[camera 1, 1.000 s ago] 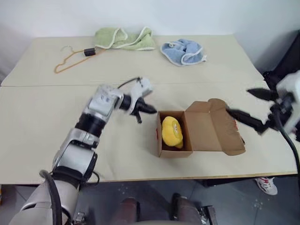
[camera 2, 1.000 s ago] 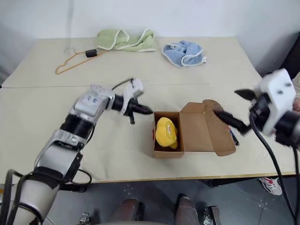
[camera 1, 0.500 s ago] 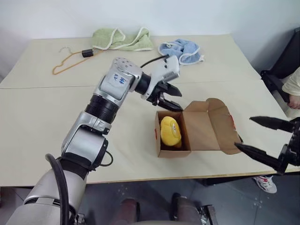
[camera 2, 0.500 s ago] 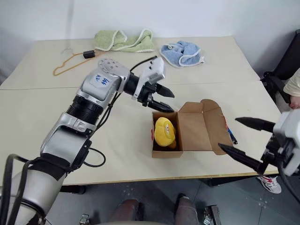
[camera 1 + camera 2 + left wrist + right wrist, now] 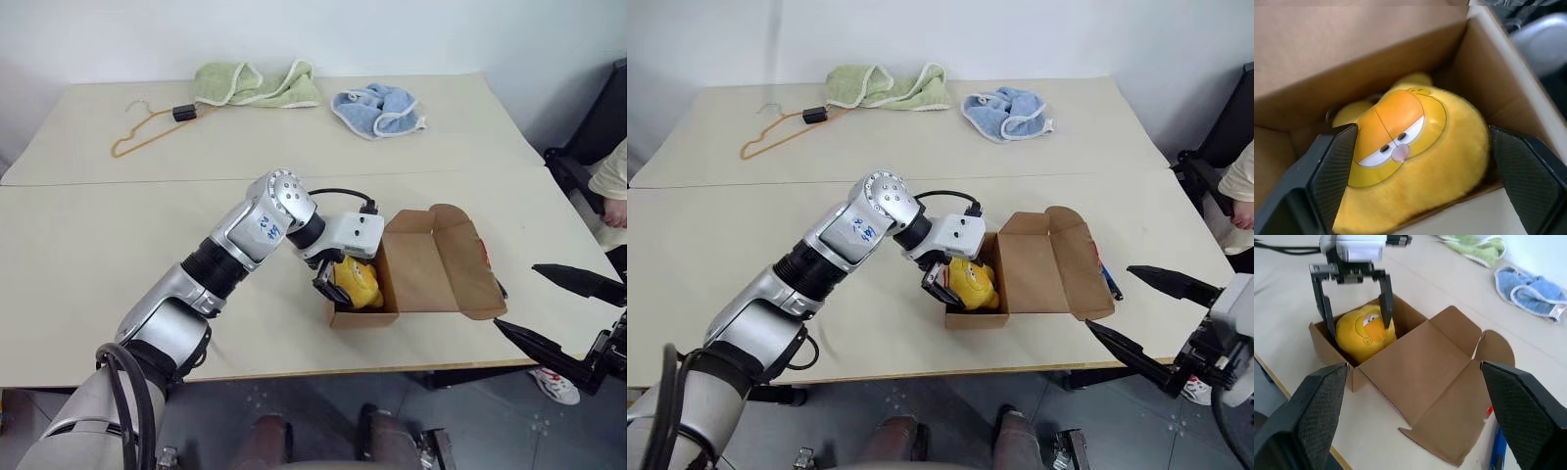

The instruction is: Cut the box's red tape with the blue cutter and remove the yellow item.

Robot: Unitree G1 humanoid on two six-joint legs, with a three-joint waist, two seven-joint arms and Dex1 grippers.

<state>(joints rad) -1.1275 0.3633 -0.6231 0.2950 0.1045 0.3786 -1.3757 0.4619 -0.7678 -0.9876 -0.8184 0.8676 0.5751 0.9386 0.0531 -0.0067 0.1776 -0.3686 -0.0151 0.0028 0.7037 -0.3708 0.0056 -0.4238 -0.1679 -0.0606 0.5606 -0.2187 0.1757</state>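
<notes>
Two spread fingers of the left gripper (image 5: pixel 1354 303) straddle the yellow item (image 5: pixel 1415 161) lying inside the open box (image 5: pixel 431 269), not yet pinching. Tape cut done, removal is in hand; next, closing and lifting. Beyond the box's flap, the right gripper (image 5: pixel 563 313) gapes empty.

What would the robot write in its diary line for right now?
box: open | left gripper: open, straddling yellow plush toy | right gripper: open, aside
</notes>
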